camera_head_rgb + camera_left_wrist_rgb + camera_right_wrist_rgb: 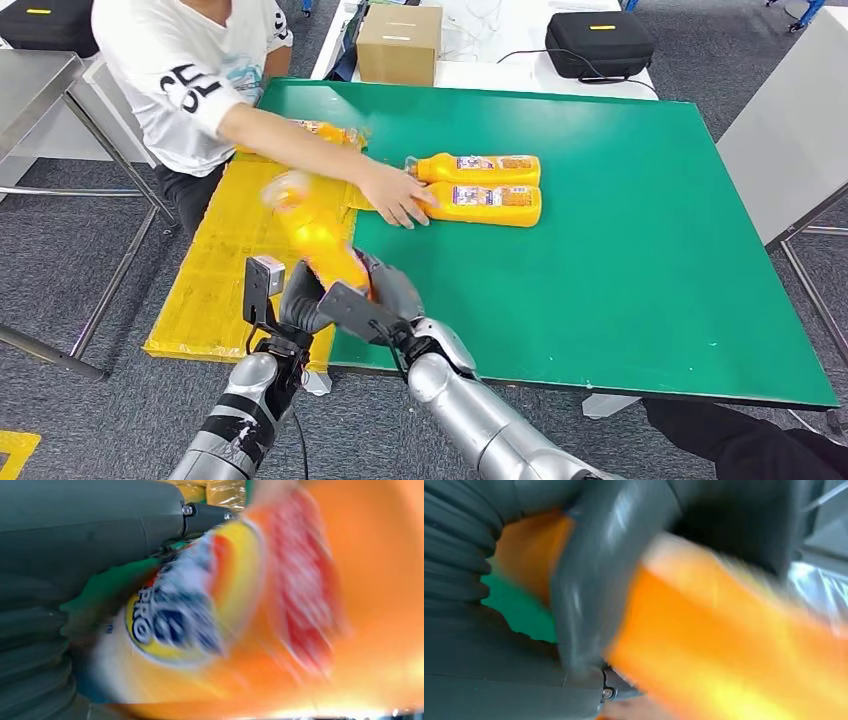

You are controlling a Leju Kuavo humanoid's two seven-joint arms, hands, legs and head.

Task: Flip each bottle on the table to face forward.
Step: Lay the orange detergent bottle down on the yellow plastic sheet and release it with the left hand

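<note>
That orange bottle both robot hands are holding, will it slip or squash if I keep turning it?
The orange bottle looks like smooth, glossy plastic, so it may slip. It keeps its shape between the left robot hand and the right robot hand, so probably fairly stiff.

A robotics test lab or workshop is suggested by grey carpet tiles underfoot, a green-topped counter [640, 250], a steel-framed table [40, 85], black zipped equipment cases [598, 42] and a cardboard box [398, 44] set with cables on a white table [500, 30] behind.
</note>
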